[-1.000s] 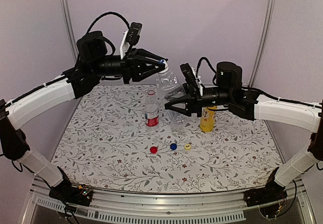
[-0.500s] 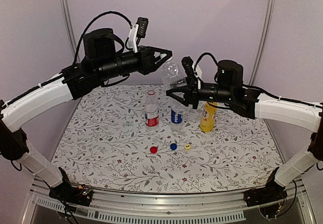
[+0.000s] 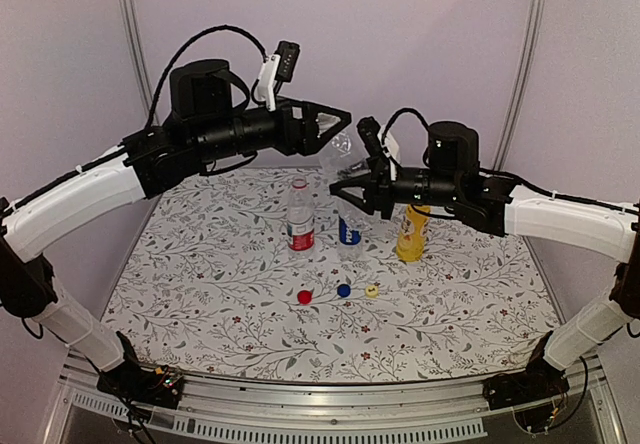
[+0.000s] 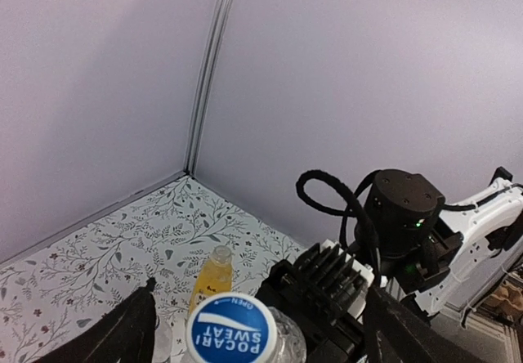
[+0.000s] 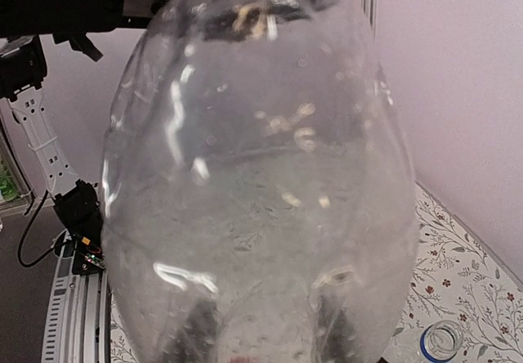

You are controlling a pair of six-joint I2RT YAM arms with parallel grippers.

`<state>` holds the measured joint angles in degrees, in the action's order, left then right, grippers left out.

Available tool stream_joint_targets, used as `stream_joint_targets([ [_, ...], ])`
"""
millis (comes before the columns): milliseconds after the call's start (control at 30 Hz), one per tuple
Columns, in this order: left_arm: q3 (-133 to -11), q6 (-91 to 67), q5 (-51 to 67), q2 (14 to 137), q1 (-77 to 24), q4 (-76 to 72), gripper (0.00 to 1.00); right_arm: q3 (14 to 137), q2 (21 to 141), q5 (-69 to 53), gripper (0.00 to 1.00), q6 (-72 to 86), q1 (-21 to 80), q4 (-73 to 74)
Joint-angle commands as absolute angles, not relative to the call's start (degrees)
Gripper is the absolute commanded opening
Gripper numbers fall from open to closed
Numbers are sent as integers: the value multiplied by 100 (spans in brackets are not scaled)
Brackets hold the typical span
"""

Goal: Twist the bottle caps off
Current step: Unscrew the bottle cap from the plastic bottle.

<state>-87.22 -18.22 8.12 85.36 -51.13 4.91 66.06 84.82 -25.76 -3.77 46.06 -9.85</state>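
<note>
My right gripper is shut on the body of a plain clear bottle and holds it tilted in the air. The bottle fills the right wrist view, with dark fingers showing through it. Its blue and white cap is on and sits between the spread jaws of my open left gripper, which do not touch it. On the table stand a red-label bottle, a blue-label bottle and a yellow bottle, the yellow one with an open neck.
Three loose caps lie in a row on the floral mat in front of the bottles: red, blue, yellow. Lilac walls close in the back and sides. The two arms meet above the standing bottles.
My left gripper was shut on the clear bottle's cap and has now opened wide around it. The right gripper has moved sideways with the bottle, uncovering the blue-label bottle.
</note>
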Motion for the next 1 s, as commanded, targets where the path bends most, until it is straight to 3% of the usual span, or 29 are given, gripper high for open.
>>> stream_joint_targets([
  [0,-8568,-1571,1659,8139,-4833,214,88,6625,8389,-2934,38,-429,4605,-984],
  [367,-7983,-1349,4613,7869,-4124,-689,83,6731,8511,-4677,38,-571,4606,-984],
  [967,-8215,-1375,5725,8526,-4127,-1116,60,6794,8572,-5090,38,-527,4614,-985],
])
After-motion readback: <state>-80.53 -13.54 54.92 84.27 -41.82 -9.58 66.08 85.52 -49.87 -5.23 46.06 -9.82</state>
